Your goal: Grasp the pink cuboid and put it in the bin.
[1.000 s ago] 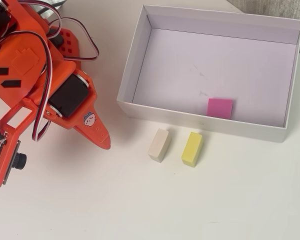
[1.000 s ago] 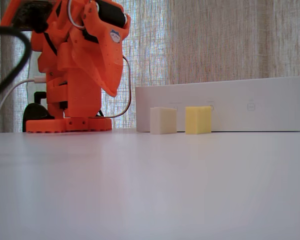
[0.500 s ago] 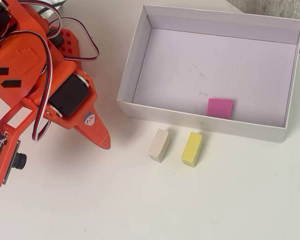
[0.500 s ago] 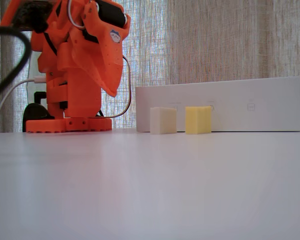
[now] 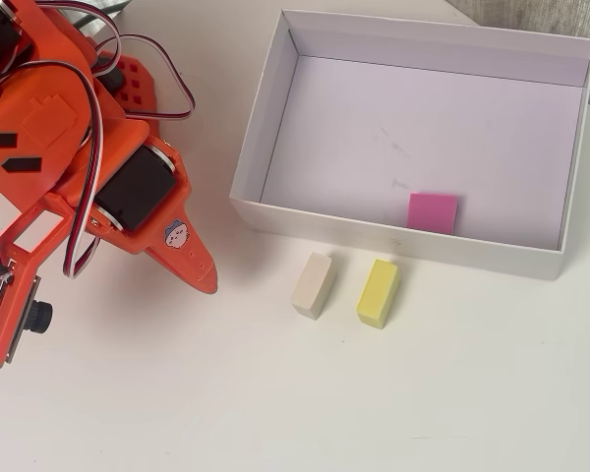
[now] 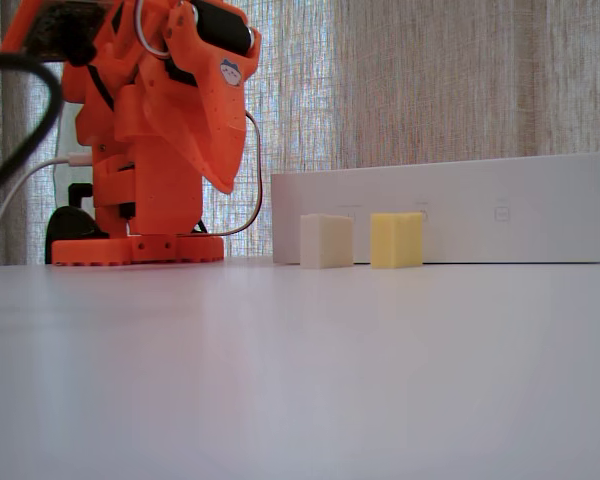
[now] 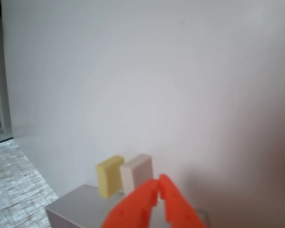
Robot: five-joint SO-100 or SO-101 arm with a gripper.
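My gripper (image 7: 157,186), orange plastic with two pointed fingers, is clenched with nothing between the tips; in the wrist view the two tips meet at a thin seam. The overhead view shows it folded back against my orange arm (image 5: 69,157), well clear of the box, nose aimed down at the white tabletop (image 5: 275,393).

The small magenta-pink matte foam-like cuboid (image 5: 433,212) lies flat on the floor of the large shallow white cardboard bin (image 5: 261,128), close to the near wall and toward the right end as the overhead view has it. It touches nothing but the floor. From the low fixed view the bin's long wall hides it completely.

Two other blocks stand outside the bin, just beside its near wall: a cream foam-like block (image 5: 312,284) and a yellow foam-like block (image 5: 378,292), close together but apart, neither touching the wall that I can see. The wrist view catches both past my fingertips.

Judgement: the task looks done. The pink piece is inside, I hold nothing, and I sit in what reads as a parked pose. Nothing appears left except staying clear of the bin. The distractor blocks are not part of the job and should be left alone.
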